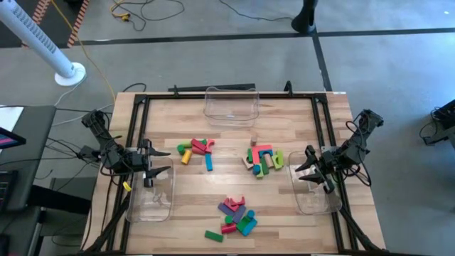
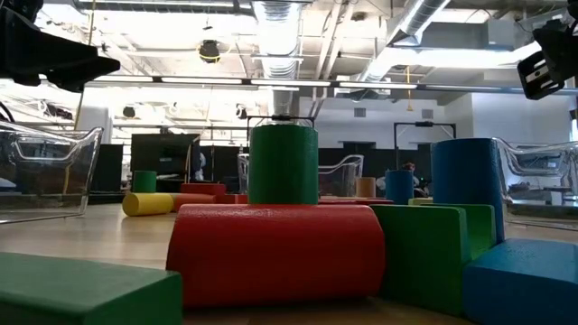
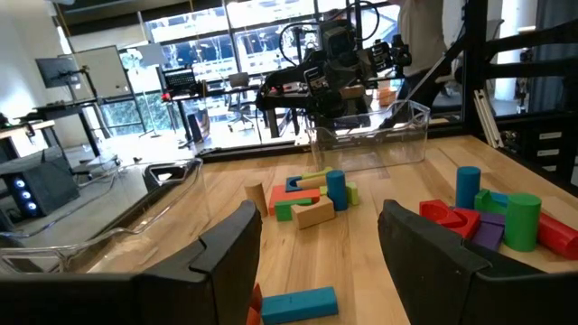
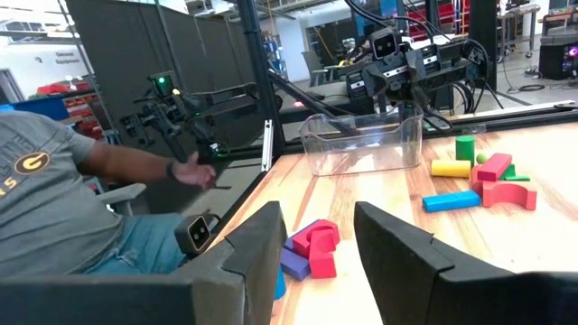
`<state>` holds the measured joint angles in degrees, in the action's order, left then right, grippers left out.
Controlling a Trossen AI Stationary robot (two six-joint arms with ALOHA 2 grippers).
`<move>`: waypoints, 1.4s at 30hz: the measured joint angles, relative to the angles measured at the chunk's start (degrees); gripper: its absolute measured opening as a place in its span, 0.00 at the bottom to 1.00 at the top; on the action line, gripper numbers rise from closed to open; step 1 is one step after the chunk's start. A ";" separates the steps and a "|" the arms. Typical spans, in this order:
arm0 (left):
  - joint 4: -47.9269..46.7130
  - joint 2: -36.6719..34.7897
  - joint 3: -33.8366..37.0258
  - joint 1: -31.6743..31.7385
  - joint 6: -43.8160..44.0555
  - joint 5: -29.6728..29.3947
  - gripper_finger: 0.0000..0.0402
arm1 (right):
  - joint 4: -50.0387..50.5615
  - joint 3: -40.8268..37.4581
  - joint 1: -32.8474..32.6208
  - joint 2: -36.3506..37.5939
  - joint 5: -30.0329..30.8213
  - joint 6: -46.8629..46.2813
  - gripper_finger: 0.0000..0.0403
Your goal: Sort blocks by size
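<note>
The blocks lie on the wooden table in three heaps: one left of centre (image 1: 197,151), one right of centre (image 1: 263,159), one toward the near edge (image 1: 234,215). In the low view a red cylinder (image 2: 275,253) lies in front of an upright green cylinder (image 2: 283,162). My left gripper (image 1: 160,162) hovers open over the far end of the left clear bin (image 1: 151,193), pointing level at the blocks (image 3: 307,199). My right gripper (image 1: 302,171) hovers open over the far end of the right clear bin (image 1: 315,188), with pink and purple blocks (image 4: 312,248) beyond its fingers.
A third clear bin (image 1: 231,105) stands at the table's far edge, middle. A black frame (image 1: 135,128) runs round the table. In the right wrist view a person (image 4: 72,199) sits beside the table with a hand raised. Bare wood lies between the heaps.
</note>
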<state>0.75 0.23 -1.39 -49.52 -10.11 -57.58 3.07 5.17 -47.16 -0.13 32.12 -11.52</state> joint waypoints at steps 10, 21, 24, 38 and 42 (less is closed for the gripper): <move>0.00 0.00 0.00 0.01 0.00 0.00 0.53 | 0.04 0.00 0.00 0.00 0.00 0.02 0.45; 0.01 0.01 0.00 0.00 0.02 0.00 0.53 | 5.06 -0.02 -0.02 -0.01 0.00 -0.01 0.45; 0.02 0.00 0.01 0.02 0.01 0.00 0.53 | 5.07 -0.02 -0.02 -0.01 0.00 -0.01 0.45; 0.02 0.02 0.02 0.02 0.00 0.00 0.53 | 5.16 -0.02 0.00 -0.01 0.00 -0.01 0.45; 0.01 0.01 0.01 0.01 0.00 0.00 0.53 | 5.16 -0.02 -0.02 -0.01 0.00 -0.01 0.45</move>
<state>0.76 0.24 -1.38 -49.50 -10.11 -57.58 8.23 5.15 -47.18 -0.14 32.12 -11.53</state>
